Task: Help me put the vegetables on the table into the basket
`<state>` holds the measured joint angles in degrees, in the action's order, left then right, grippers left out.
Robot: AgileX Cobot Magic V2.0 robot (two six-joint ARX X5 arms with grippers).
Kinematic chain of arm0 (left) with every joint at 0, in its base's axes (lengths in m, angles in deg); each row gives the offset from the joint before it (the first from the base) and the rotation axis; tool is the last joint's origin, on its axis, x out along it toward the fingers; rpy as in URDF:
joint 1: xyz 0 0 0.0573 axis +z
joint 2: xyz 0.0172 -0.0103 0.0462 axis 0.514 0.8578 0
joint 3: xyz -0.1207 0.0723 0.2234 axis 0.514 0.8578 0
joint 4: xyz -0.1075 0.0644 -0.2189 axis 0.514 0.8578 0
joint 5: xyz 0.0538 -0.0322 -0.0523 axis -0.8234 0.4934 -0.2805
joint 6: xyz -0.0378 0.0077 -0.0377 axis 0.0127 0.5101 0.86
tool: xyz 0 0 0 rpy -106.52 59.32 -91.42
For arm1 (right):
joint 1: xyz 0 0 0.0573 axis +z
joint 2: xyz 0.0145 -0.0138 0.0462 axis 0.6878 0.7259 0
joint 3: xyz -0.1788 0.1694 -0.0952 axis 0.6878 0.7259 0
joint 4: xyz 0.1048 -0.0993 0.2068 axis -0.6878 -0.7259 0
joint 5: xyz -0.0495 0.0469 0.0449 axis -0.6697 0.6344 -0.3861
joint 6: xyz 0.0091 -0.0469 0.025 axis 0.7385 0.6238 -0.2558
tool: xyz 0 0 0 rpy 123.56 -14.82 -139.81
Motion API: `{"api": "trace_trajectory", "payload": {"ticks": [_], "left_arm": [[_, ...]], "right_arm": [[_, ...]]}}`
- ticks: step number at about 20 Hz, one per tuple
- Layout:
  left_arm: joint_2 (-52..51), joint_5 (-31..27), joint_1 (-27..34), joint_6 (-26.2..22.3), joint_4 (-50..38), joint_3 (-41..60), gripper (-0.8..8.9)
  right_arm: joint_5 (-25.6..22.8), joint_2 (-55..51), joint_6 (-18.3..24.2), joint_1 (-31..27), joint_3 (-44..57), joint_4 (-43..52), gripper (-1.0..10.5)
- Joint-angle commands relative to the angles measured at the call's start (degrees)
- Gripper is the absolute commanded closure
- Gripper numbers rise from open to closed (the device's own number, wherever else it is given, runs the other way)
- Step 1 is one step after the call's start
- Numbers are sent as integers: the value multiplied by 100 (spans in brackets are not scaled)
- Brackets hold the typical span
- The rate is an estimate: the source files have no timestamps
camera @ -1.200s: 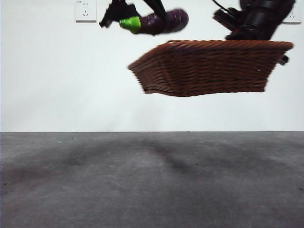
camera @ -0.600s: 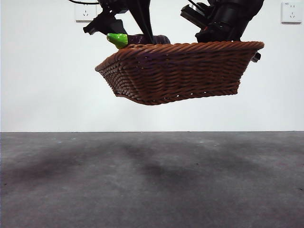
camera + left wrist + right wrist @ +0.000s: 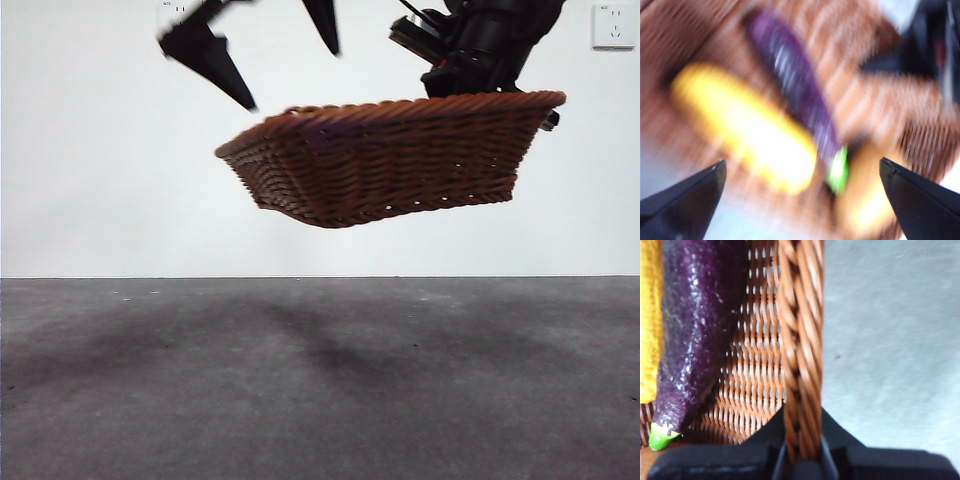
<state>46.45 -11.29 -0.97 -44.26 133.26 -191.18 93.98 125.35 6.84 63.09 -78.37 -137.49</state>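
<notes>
**A:** Look at the basket first. Half a second ago the eggplant's green stem poked above the basket's braided rim with black jaws on it. Now nothing shows above that rim, and the left gripper hangs above the basket's lower corner with its jaws spread wide and empty.

**B:** So the eggplant is in?

**A:** Yes. In your left wrist view, blurred by motion, the eggplant lies on the weave just beside the corn cob, with a tan shape past the green stem that is probably the potato, though the blur keeps me from being sure. Your right wrist view is sharp: the eggplant rests inside the basket against the corn cob, both close to the inner wall.

**B:** And the other arm?

**A:** The right gripper is clamped on the basket's braided rim, holding the basket in the air, tilted, well above the table. No vegetable shows on the table below the basket.

**B:** What does that mean for you?

**A:** I judge the loading done. What is left is lowering the basket gently; tilted as it is, the load could roll toward the low corner.
</notes>
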Motion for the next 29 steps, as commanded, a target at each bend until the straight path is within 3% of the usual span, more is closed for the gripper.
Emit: {"api": "trace_trajectory", "payload": {"ticks": [1,2,3,4,5,12,15,17,20,25,28,29], "left_arm": [[-435,-444,-35,-461,214,26,190],[-675,-507,-81,-459,214,26,237],[-914,-505,-118,-459,214,26,402],[-1154,-507,-184,-476,214,26,672],[-1397,-507,-256,-501,214,26,826],[-2966,-457,-1123,-520,227,210,816],[-3816,-461,-1458,-520,227,1268,816],[-4461,-468,-1460,-404,227,2177,816],[-5318,-538,-1456,-92,225,3220,815],[-6277,-767,-1456,387,225,3526,815],[-6590,-767,-1456,446,225,3526,815],[-6658,-765,-1456,448,225,3526,815]], "right_arm": [[55,-13,83,-236,37,74,963],[55,-13,85,-367,39,127,963],[59,-13,83,-485,39,179,963],[59,-11,85,-619,39,232,963],[59,17,146,-741,39,354,963],[396,966,313,-1528,37,675,963],[420,1357,428,-1790,37,793,963],[444,1587,686,-1860,37,763,963],[533,1897,688,-1858,37,785,963],[651,2103,487,-1853,39,767,943],[496,2085,138,-1858,37,763,406],[483,2020,109,-1858,37,754,377]]}}
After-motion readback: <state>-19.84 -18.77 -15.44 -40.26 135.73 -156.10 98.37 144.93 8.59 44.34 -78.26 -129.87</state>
